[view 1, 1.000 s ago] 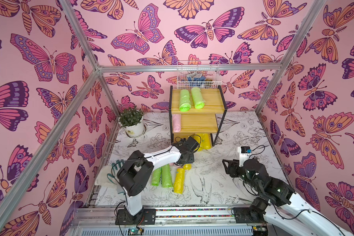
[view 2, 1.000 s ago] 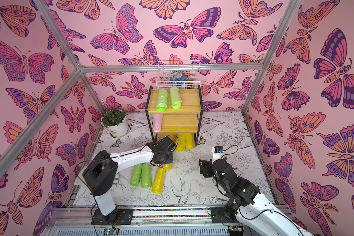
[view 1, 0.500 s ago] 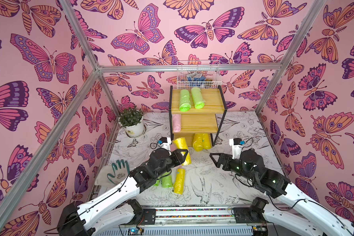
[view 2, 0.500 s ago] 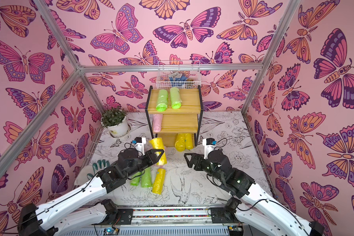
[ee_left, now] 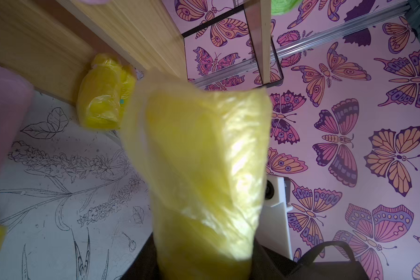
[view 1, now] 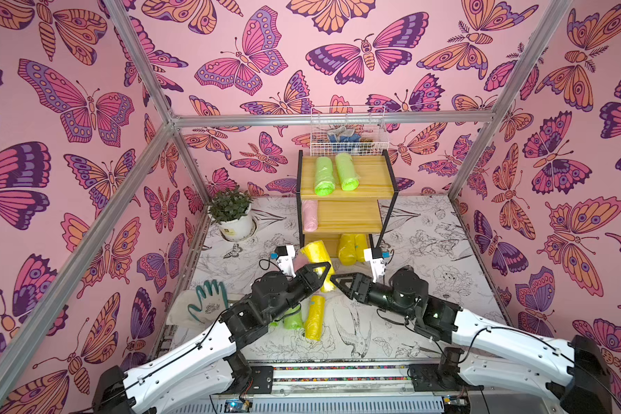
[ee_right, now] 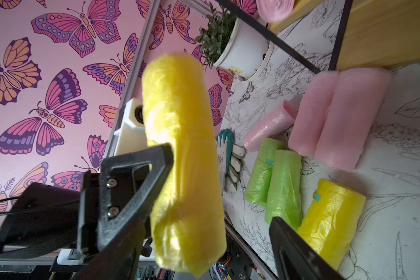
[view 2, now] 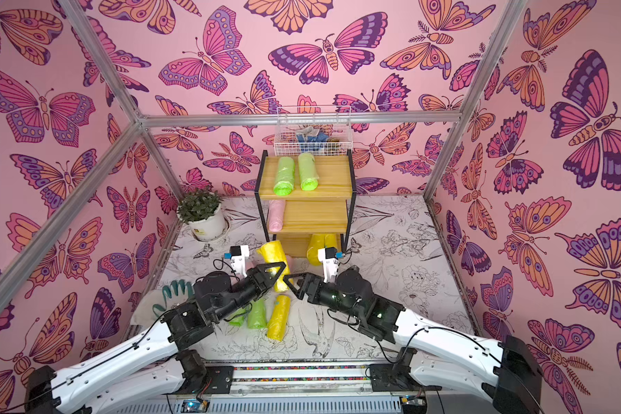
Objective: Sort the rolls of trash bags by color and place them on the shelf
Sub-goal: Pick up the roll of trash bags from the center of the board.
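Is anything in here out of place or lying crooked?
A green-and-white work glove lies at the left edge of the mat; it is no roll. In the right wrist view, one pink roll lies askew to two paired pink rolls, and its end looks loose.

Potted plant in white pot on floral-print mat. Green glove on pale cloth, nearer camera than plant. White wire basket higher, right of plant.
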You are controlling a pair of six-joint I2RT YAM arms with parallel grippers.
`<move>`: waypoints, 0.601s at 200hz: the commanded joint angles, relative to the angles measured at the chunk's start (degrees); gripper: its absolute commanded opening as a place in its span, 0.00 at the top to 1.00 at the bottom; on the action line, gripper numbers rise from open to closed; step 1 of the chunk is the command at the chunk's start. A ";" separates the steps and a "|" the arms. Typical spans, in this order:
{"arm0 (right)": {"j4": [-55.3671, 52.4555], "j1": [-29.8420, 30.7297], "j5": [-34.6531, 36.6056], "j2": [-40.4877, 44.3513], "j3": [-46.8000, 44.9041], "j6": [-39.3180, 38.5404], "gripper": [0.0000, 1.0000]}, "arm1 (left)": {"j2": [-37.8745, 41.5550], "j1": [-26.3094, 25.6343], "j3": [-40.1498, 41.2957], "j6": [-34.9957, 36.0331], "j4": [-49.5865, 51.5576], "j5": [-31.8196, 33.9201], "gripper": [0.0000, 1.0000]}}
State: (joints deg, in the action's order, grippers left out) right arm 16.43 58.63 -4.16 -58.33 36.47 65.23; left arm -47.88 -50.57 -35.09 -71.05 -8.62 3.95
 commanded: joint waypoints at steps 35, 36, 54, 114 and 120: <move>7.50 2.45 1.61 -0.88 1.87 2.09 0.21 | 4.74 -0.23 2.79 -3.64 -4.17 4.43 1.00; 7.53 2.49 1.66 -0.90 1.86 2.13 0.21 | 4.73 -0.23 2.81 -3.69 -4.19 4.46 1.00; 8.30 2.63 1.88 -1.28 1.62 2.57 0.28 | 4.91 -0.23 3.08 -4.21 -4.36 4.59 1.00; 13.93 2.75 1.86 -5.05 1.08 4.64 0.35 | 3.97 -0.23 3.54 -5.77 -5.97 3.79 1.00; 13.78 2.77 1.90 -5.49 1.31 4.64 0.34 | 4.00 -0.23 3.54 -5.82 -5.97 3.79 1.00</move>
State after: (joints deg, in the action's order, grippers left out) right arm 26.96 60.90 -2.63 -62.39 36.53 69.06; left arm -44.12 -50.61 -32.03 -76.18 -10.72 7.35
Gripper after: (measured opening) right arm 0.651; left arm 0.402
